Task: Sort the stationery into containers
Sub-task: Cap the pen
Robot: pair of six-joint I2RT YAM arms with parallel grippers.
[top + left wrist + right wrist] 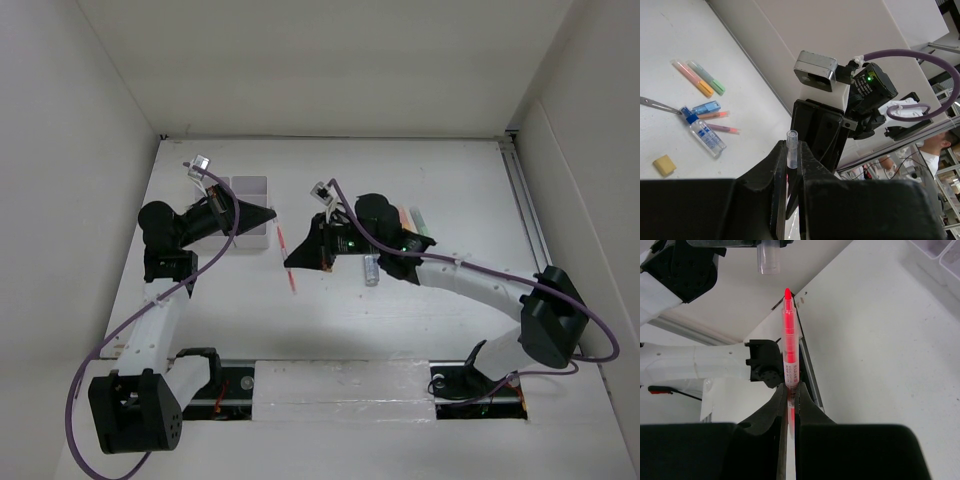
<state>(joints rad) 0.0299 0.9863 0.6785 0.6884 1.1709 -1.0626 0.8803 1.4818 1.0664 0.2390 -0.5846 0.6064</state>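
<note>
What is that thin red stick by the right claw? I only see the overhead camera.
Observer: A red-pink pen, clamped in the right gripper, its red tip uncapped.
Operator: And the left claw?
Observer: The left gripper pinches a small clear cap.
Operator: Anything hidden under that right arm?
Observer: A yellow eraser, lying apart from the blue-capped bottle.

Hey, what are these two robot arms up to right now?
The right gripper is clamped on a thin red-pink pen, its bare tip pointing at a clear cap pinched in the left gripper; tip and cap are apart. The white organizer sits by the left gripper. A bottle, markers and a yellow eraser lie loose on the table.
</note>
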